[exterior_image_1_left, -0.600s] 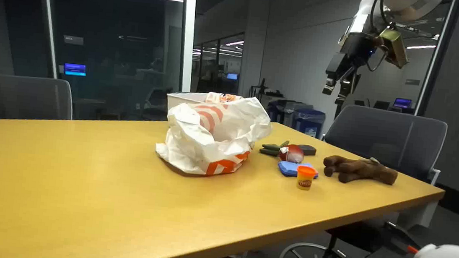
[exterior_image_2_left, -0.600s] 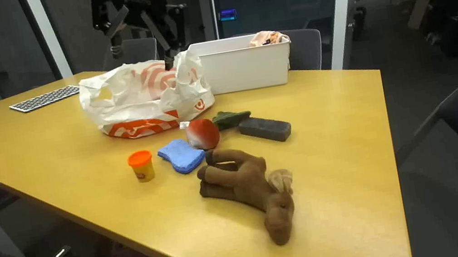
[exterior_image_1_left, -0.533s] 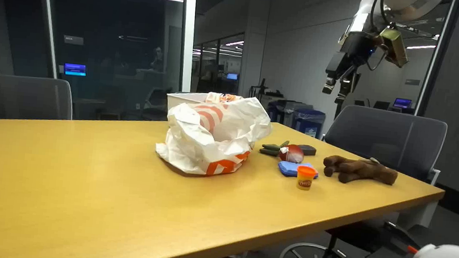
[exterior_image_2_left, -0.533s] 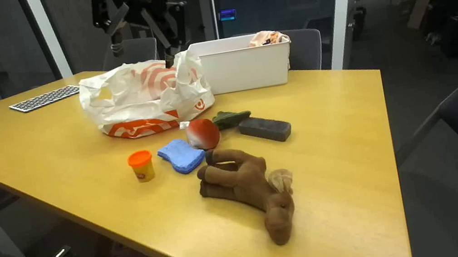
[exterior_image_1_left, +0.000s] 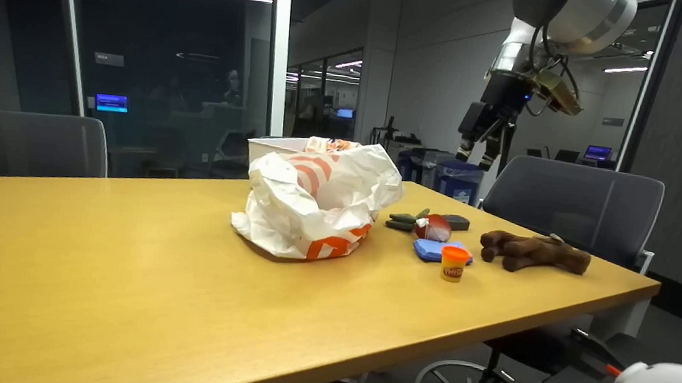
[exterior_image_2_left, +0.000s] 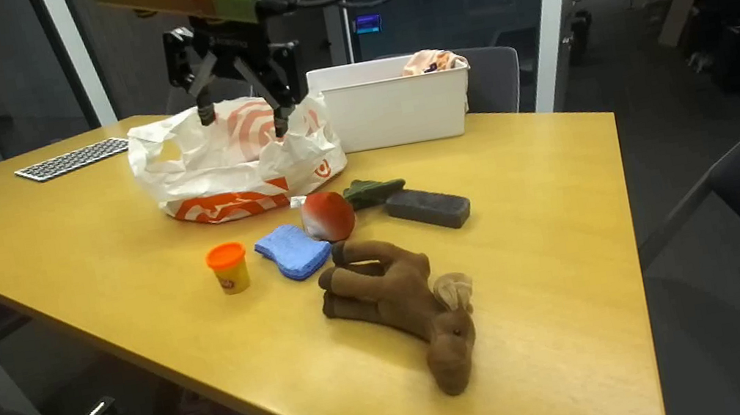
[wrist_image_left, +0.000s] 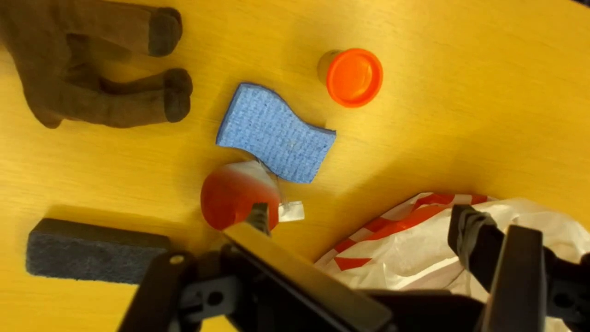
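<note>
1. Your gripper (exterior_image_2_left: 244,123) is hanging above the table (exterior_image_2_left: 528,175), released, its jaws standing wide apart with nothing between them.
2. In the wrist view, one jaw is hiding part of the red-and-white ball (wrist_image_left: 233,193), and the other is crossing in front of the white bag (wrist_image_left: 415,251).
3. The ball is resting on the table just beside the blue sponge (wrist_image_left: 276,133), its white tag (wrist_image_left: 291,212) pointing toward the bag.
4. In that view, the sponge is running lengthwise from upper left to lower right, while the dark block (wrist_image_left: 94,256) is lying almost level.
5. You are seeing the brown plush horse (exterior_image_2_left: 398,292) lying on its side, its legs pointing roughly toward the sponge.
6. The bag is slumping with its mouth gaping; you are not getting a clear look at its contents.
7. In both exterior views, the white bin (exterior_image_2_left: 399,110) is holding a patterned cloth (exterior_image_2_left: 432,62), which is poking above the rim.
8. The yellow tub (exterior_image_2_left: 234,280) is standing upright under its orange lid (exterior_image_2_left: 225,255).
</note>
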Available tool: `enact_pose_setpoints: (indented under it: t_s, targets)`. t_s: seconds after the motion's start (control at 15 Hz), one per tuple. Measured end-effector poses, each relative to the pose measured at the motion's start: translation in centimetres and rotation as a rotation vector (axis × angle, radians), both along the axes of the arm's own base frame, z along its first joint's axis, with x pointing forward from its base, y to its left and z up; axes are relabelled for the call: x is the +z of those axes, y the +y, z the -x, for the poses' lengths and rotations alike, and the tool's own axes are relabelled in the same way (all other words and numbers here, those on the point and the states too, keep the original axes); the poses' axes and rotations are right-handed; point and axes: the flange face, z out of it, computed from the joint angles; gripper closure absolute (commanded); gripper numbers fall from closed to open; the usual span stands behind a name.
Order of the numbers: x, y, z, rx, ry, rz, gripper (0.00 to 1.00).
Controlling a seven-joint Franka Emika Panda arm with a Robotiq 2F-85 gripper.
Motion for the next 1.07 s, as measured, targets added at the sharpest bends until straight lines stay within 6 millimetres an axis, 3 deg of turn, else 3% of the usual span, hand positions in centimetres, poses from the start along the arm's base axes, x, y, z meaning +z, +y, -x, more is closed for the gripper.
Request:
enact_pose_setpoints:
  t_s: [0.47, 0.93, 1.0, 1.07]
  targets:
    - [-7.9, 3.9, -4.0, -0.066, -0.041, 0.113, 0.00]
    - [-13.8, 3.4, -6.7, -0.065, -0.096, 0.239, 0.00]
    - [-14.4, 3.0, -7.1, -0.065, -0.100, 0.258, 0.25]
    - [-15.0, 2.7, -7.5, -0.064, -0.099, 0.276, 0.28]
